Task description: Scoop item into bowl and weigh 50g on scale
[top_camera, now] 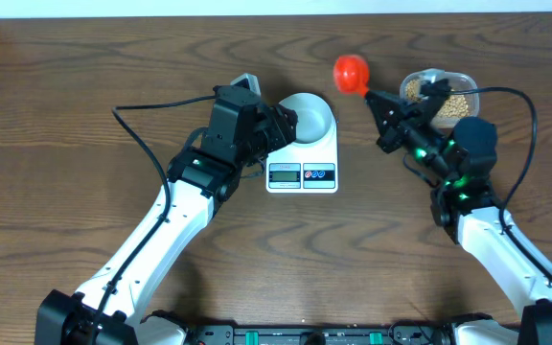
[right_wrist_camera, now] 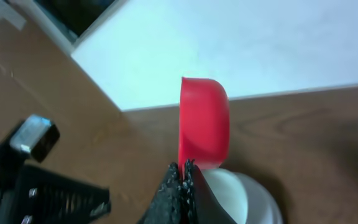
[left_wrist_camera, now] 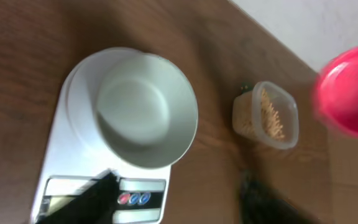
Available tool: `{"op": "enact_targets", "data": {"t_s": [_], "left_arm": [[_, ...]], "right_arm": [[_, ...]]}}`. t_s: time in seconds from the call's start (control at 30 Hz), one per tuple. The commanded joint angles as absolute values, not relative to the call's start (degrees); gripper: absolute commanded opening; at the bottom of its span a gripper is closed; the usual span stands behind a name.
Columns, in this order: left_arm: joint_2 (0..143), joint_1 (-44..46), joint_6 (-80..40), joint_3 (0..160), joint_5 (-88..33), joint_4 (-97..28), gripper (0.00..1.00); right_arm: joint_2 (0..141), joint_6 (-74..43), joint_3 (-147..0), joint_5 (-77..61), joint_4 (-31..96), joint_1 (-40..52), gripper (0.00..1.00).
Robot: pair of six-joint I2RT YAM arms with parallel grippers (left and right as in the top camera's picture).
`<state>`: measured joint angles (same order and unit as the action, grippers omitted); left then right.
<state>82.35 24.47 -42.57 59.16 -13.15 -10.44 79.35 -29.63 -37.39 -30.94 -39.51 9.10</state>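
Beans: lay in the tub at the table's far right; none showed in the bowl.
Bowl: stood empty on the scale, behind its display.
Right gripper: pinched tight on the scoop handle, with the cup between bowl and tub.
Key relation: the beans lay to the right of the cup, back beside the right wrist. The handle ran from the fingers forward and left, away from the tub. By judgement, the scoop had to swing right to load.
Nearer arm: right, by far.
Left gripper: fingers apart, holding nothing, just beside the bowl's left rim.
Writing: none legible. The display was too small to read. 3 buttons, one red and two blue.
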Motion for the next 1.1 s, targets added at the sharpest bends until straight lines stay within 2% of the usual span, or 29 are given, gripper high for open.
{"op": "enact_targets", "data": {"t_s": [0.0,0.2,0.23,0.3,0.37,0.4,0.77,1.07], "left_arm": [[82.5,24.3,-40.3,59.2,-12.3,-12.8,0.73],[82.5,24.3,-40.3,59.2,-12.4,-17.1,0.72],[82.5,24.3,-40.3,59.2,-12.4,-17.3,0.60],[82.5,24.3,-39.0,59.2,-12.2,-17.3,0.29],[82.5,24.3,-36.7,59.2,-11.2,-17.6,0.12],[82.5,24.3,-35.5,59.2,-11.2,-17.7,0.07],[82.5,28.3,-26.5,59.2,-11.3,-18.2,0.07],[82.8,34.3,-21.3,61.5,-5.9,-25.3,0.07]], "right_arm": [[79.4,-28.0,-38.6,-29.4,-43.2,8.2,0.01],[79.4,-28.0,-38.6,-22.6,-46.5,8.2,0.01],[79.4,-28.0,-38.6,-21.1,-46.5,8.2,0.01],[79.4,-28.0,-38.6,-18.7,-46.6,8.2,0.01],[79.4,-28.0,-38.6,-17.4,-46.8,8.2,0.01],[79.4,-28.0,-38.6,-16.3,-46.8,8.2,0.01],[79.4,-28.0,-38.6,-14.0,-47.0,8.2,0.01],[79.4,-28.0,-38.6,-14.0,-47.0,8.2,0.01]]}}
